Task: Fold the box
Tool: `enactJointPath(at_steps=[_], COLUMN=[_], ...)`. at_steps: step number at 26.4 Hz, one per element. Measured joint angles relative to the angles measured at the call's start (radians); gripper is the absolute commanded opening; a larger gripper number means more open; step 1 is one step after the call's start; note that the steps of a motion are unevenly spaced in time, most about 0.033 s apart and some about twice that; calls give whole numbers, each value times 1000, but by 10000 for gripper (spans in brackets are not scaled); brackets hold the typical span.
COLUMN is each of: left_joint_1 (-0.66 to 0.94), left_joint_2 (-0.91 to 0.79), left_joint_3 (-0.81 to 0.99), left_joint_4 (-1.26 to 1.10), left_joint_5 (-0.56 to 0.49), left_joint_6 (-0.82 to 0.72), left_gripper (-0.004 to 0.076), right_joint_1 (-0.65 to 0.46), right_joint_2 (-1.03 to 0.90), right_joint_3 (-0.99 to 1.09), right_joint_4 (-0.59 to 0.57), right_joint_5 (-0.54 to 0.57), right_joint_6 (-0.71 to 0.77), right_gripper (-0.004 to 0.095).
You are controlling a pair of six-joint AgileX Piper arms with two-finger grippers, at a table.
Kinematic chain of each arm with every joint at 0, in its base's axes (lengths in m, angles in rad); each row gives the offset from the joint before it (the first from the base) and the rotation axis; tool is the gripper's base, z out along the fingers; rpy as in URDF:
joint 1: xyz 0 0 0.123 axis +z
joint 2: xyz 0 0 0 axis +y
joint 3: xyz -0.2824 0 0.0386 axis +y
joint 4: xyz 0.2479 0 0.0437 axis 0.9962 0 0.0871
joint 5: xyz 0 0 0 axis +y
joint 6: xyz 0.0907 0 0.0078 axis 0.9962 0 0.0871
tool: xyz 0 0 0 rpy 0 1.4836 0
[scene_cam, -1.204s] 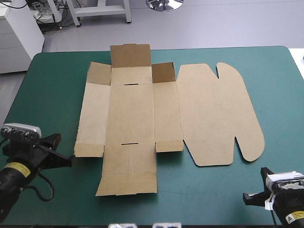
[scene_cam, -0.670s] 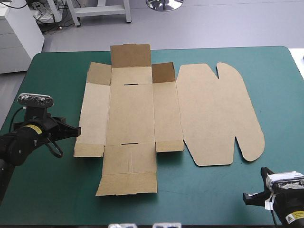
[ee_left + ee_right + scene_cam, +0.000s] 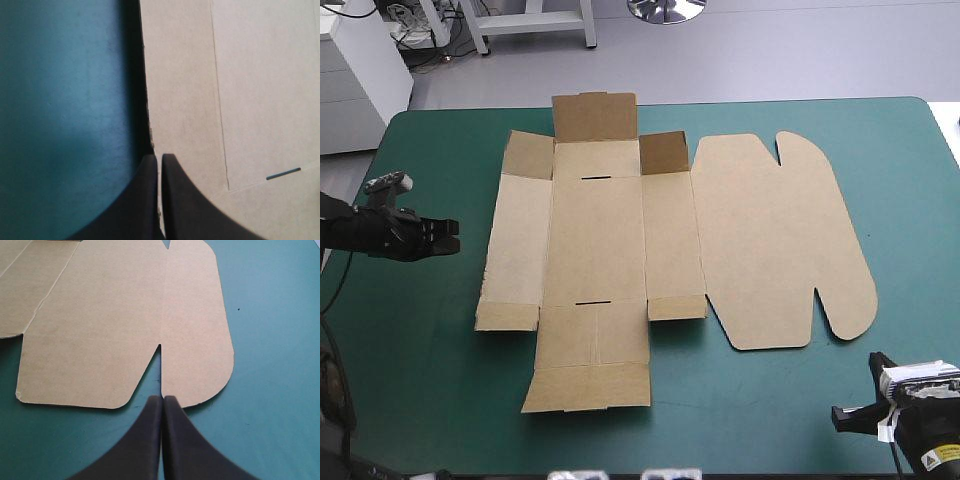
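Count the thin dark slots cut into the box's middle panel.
2. The far slot lies toward the table's far edge, the near slot toward its near edge, both in the middle panel of the box. Nothing covers the board, so none seems hidden.

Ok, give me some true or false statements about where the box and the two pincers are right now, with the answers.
1. The box lies spread out as a sheet on the teal-green cover. True.
2. The left pincer grips the box's edge. False: it is shut on nothing, beside the box's left edge.
3. The right pincer is open. False: its fingers meet.
4. The right pincer is near the table's near right corner, off the box. True.
5. The rounded lid panel lies toward the table's left edge. False: it lies toward the right edge.
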Motion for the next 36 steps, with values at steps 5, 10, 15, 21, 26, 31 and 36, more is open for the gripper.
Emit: enactJointPath(at_steps=[5,10,15,21,26,31,36], left_joint_1=[0,0,0,0,0,0,0], left_joint_2=[187,260,275,275,275,275,275], left_joint_3=[-77,-79,-79,-81,-81,-81,-81], left_joint_4=[-38,-69,-131,-140,-140,-140,-164], left_joint_5=[76,78,62,67,73,73,53], left_joint_6=[7,20,22,27,32,33,33], left_gripper=[13,12,15,142,381,475,472], right_joint_1=[0,0,0,0,0,0,0], right_joint_2=[0,0,0,0,0,0,0], right_joint_3=[0,0,0,0,0,0,0], right_joint_4=[0,0,0,0,0,0,0], right_joint_5=[0,0,0,0,0,0,0], right_joint_6=[0,0,0,0,0,0,0], right_gripper=[-13,-13,-13,-13,-13,-13,-13])
